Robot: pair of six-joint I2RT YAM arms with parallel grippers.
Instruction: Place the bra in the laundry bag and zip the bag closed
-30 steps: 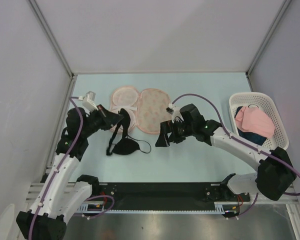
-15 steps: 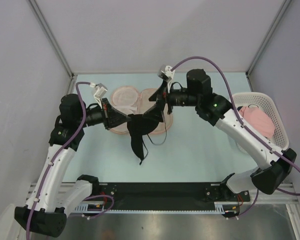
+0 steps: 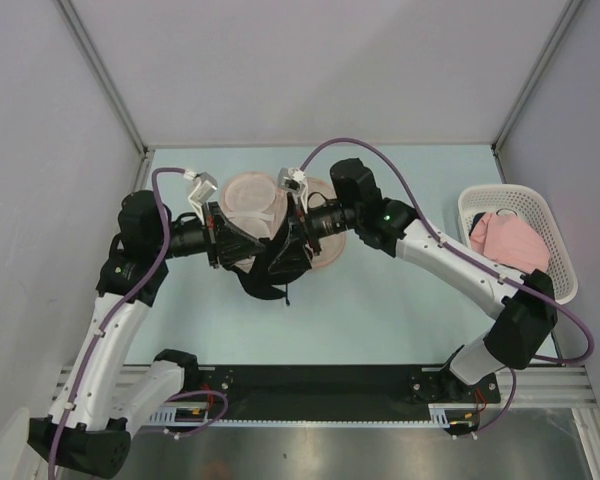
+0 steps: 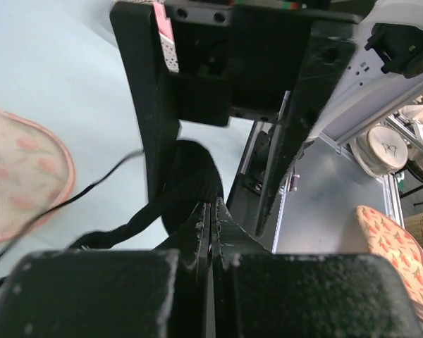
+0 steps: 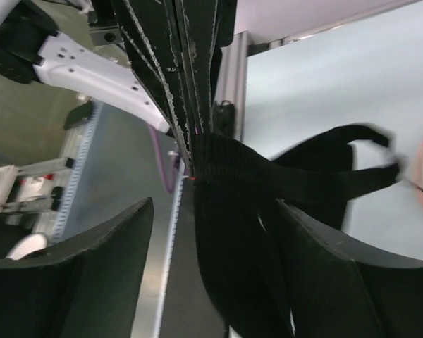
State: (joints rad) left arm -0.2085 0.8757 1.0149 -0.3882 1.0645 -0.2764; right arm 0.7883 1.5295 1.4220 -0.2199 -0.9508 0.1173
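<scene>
Black thin-strapped bra (image 3: 270, 275) is being pinched by the left gripper (image 3: 246, 250) and straddled by the parted right gripper (image 3: 286, 240), over the near edge of the peach oval fabric pouch (image 3: 245, 195).

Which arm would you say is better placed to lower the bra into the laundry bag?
Probably left: left gripper is shut on the bra by the open laundry bag; right gripper stands open around it.

From above, the bra (image 3: 270, 265) hid the laundry bag (image 3: 248, 190) at its 6 o'clock edge; in the right wrist view the straps (image 5: 352, 177) at 3 o'clock were blurred
</scene>
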